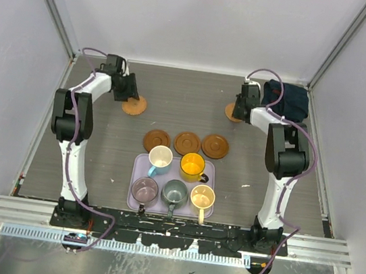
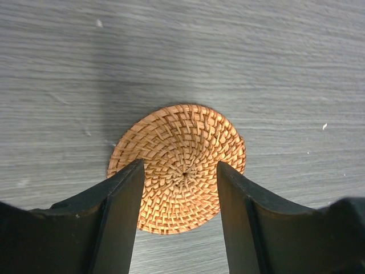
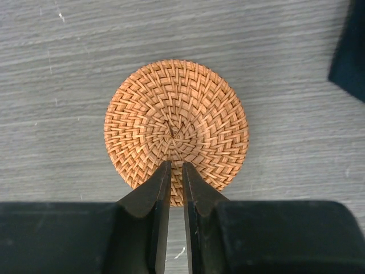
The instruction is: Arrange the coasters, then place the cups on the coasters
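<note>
Wide-set, my left fingers [image 2: 120,217] hang over a woven coaster [image 2: 181,137] lying flat on the grey wood-grain surface [image 2: 285,68] at about 10 o'clock, and they clamp nothing. My right fingers [image 3: 153,211] are narrow, only a slit between them, over the near rim of a second coaster [image 3: 175,120] at 2 o'clock, near the dark blue cloth [image 1: 290,101]. Three more coasters [image 1: 187,142] sit in a row mid-surface. At their 6 o'clock, five cups [image 1: 175,192] stand on the lavender tray [image 1: 137,171].
</note>
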{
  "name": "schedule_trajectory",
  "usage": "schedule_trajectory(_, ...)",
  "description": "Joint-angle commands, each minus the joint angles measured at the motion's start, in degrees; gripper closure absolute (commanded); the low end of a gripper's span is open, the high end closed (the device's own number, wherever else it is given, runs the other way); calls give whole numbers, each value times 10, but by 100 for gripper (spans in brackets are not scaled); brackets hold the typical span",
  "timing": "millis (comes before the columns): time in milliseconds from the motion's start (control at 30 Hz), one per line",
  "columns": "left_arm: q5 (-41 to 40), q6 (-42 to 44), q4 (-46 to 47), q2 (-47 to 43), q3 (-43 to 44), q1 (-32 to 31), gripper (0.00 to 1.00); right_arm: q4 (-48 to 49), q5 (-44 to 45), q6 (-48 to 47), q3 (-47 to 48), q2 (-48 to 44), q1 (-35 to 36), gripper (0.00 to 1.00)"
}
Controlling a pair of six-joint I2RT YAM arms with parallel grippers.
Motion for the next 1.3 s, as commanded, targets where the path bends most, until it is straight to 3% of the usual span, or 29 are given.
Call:
schedule_trajectory(0,1,-1,-53,31,54,19,44,-29,-6,1,53,24,-7,80)
schedule_trajectory(333,7,3,-81,76,141,24,44,-34,-17,13,71,43,-10,80)
schedule_trajectory(600,32,-18,-56,94,160,30,42,-29,-17,21,70,41,-10,79)
schedule_trajectory(933,109,-80,92,86,131,40,41,-18,-17,12,75,25,-10,79)
schedule_trajectory(1267,143,-104,176,52,97,45,40,1,-34,-2,80,-4,-10,73)
